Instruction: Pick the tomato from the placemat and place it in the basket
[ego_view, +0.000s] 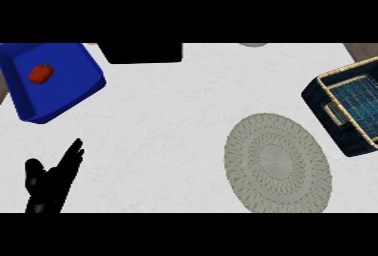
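One hand (46, 184) shows, the left one, resting low at the view's left edge, well to the left of the placemat (276, 162). Its fingers (71, 155) are straight and spread, pointing up, and hold nothing. No right hand shows.

The placemat is a round, pale woven mat lying flat on the white tabletop (177, 110), with nothing on it. No tomato can be seen on it or anywhere else in view. The basket (350, 105) sits just up and to the right of the placemat, close to its rim but apart from it, tilted against the view's edge and partly cut off. It is dark blue with a tan woven rim, and the part of its inside that shows holds nothing.

Far to the upper left of the placemat stands a blue bin (63, 85) with a small red pepper (40, 73) inside it. A black block (142, 52) lies at the top edge, up and left of the placemat, just right of the bin.
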